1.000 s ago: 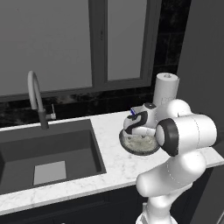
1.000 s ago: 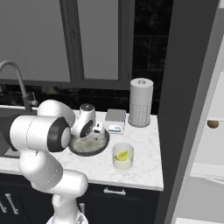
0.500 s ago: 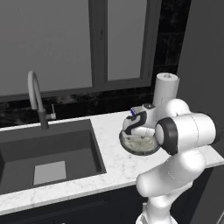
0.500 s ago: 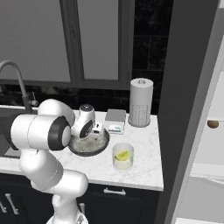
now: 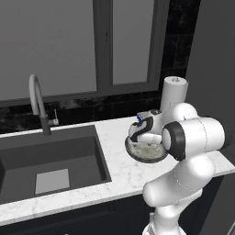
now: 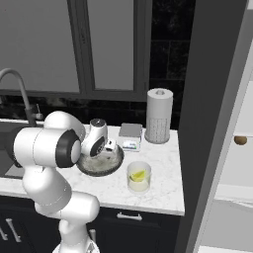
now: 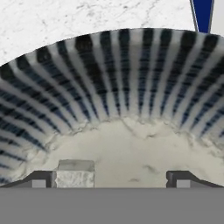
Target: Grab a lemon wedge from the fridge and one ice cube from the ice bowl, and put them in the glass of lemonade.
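White marble tabletop (image 6: 163,173) carrying ice bowl (image 6: 114,165); end effector (image 7: 115,178) hovering wide open inside it, gripping nothing, 1 ice cube (image 7: 75,174) beside left fingertip; lemon wedge (image 6: 138,175) floating in glass of lemonade (image 6: 139,177).

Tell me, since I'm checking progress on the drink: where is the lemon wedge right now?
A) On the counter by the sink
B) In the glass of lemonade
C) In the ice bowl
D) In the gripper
B: the right base view shows the yellow lemon wedge inside the glass of lemonade on the counter.
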### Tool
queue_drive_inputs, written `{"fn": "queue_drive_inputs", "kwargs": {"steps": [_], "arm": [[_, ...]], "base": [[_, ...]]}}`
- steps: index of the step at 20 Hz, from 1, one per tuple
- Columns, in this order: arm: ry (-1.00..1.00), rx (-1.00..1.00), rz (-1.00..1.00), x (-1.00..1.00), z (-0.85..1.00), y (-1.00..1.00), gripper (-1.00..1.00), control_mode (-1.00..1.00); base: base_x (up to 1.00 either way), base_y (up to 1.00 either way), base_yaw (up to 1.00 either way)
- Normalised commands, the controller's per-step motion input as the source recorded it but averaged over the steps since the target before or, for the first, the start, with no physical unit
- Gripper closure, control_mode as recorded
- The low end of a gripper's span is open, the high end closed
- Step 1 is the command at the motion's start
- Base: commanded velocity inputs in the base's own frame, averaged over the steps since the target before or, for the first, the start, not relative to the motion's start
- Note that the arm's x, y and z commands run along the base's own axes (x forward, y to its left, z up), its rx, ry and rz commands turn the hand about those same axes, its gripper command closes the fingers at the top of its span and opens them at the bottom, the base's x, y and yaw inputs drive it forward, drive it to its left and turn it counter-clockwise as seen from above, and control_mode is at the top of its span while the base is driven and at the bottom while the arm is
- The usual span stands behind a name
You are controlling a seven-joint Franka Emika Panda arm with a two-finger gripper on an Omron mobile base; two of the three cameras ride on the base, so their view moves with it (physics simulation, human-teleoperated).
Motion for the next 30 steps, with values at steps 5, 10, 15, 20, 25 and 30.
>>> {"fn": "queue_drive_inputs", "kwargs": {"steps": [5,10,15,20,25,30], "arm": [[0.0,0.0,0.0,0.0,-0.1,0.0,-1.0,-1.0],[-0.02,0.0,0.0,0.0,-0.04,0.0,-1.0,-1.0],[-0.02,0.0,0.0,0.02,-0.01,0.0,-1.0,-1.0],[0.0,0.0,0.0,0.0,-0.03,0.0,-1.0,-1.0],[0.01,0.0,0.0,0.0,0.0,0.0,1.0,-1.0],[0.0,0.0,0.0,0.0,0.0,0.0,1.0,-1.0]], "base": [[0.0,0.0,0.0],[0.0,0.0,0.0],[0.0,0.0,0.0],[0.0,0.0,0.0],[0.0,0.0,0.0],[0.0,0.0,0.0]]}}
